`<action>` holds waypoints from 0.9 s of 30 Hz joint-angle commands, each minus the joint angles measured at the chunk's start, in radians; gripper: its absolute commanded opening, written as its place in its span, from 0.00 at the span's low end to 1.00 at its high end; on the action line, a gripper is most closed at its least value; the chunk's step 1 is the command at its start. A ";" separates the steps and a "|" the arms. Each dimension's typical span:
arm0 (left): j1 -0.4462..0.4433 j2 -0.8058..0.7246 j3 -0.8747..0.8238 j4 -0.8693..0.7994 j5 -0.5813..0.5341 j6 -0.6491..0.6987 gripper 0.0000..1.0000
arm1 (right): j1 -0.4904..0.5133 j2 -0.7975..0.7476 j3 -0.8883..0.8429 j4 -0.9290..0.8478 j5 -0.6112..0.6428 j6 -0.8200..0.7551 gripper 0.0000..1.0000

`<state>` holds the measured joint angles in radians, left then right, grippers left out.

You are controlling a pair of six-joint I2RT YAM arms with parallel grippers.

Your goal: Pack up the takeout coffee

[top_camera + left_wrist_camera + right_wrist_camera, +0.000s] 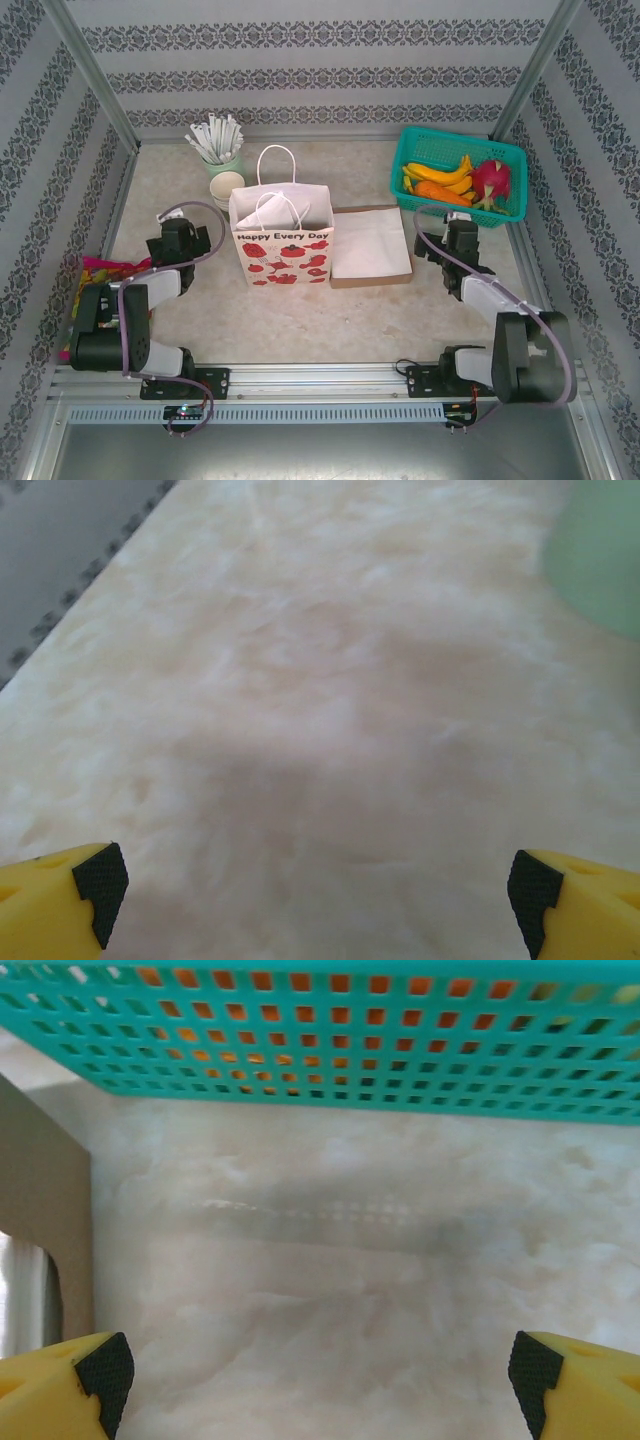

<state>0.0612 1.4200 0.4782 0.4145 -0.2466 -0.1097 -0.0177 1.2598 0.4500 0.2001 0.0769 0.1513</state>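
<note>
The left pincer [320, 885] is held apart left of the paper bag [283, 245], the right pincer [320, 1365] likewise before the teal basket [320, 1040], and where the takeout coffee stands cannot be told.

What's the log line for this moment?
left gripper: open, empty, over table | right gripper: open, empty, facing teal basket | paper gift bag: upright, open | stage: nothing grasped yet

Top camera looks down from behind; wrist cameras skim the table [320, 680], right facing basket [320, 1040].
</note>
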 commanded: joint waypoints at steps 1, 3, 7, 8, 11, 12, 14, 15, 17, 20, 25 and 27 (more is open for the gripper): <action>0.011 -0.003 0.012 0.106 0.146 0.102 1.00 | -0.010 0.041 0.041 0.148 -0.064 -0.035 0.98; 0.008 -0.034 -0.028 0.149 0.167 0.107 1.00 | -0.010 0.073 0.057 0.177 -0.077 -0.055 0.98; -0.003 -0.093 -0.088 0.224 0.228 0.051 1.00 | -0.008 0.121 0.058 0.294 -0.080 -0.081 0.98; -0.008 -0.091 -0.096 0.263 0.262 0.036 0.99 | -0.008 0.129 0.049 0.338 -0.080 -0.084 0.98; -0.027 -0.039 -0.061 0.260 0.251 0.063 1.00 | -0.006 0.160 0.020 0.452 -0.098 -0.097 0.98; -0.027 -0.007 -0.048 0.270 0.262 0.065 1.00 | -0.002 0.177 0.007 0.485 -0.101 -0.102 0.98; -0.027 0.027 -0.010 0.233 0.303 0.080 1.00 | 0.015 0.210 -0.035 0.597 -0.097 -0.120 0.98; -0.027 0.034 0.002 0.217 0.307 0.081 1.00 | 0.024 0.226 -0.050 0.635 -0.089 -0.132 0.98; -0.027 0.031 -0.021 0.252 0.331 0.092 1.00 | 0.042 0.239 -0.070 0.690 -0.075 -0.151 0.98; -0.027 0.025 -0.116 0.413 0.342 0.099 1.00 | 0.050 0.237 -0.093 0.727 -0.068 -0.157 0.98; -0.032 0.160 -0.165 0.650 0.233 0.058 1.00 | 0.058 0.237 -0.096 0.733 -0.050 -0.160 0.98; -0.058 0.130 -0.084 0.432 0.156 0.055 1.00 | 0.058 0.239 -0.087 0.721 -0.047 -0.160 0.98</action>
<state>0.0353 1.5574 0.3313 0.8501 0.0067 -0.0353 0.0307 1.4956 0.3576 0.8696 0.0135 0.0032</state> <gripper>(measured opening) 0.996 0.980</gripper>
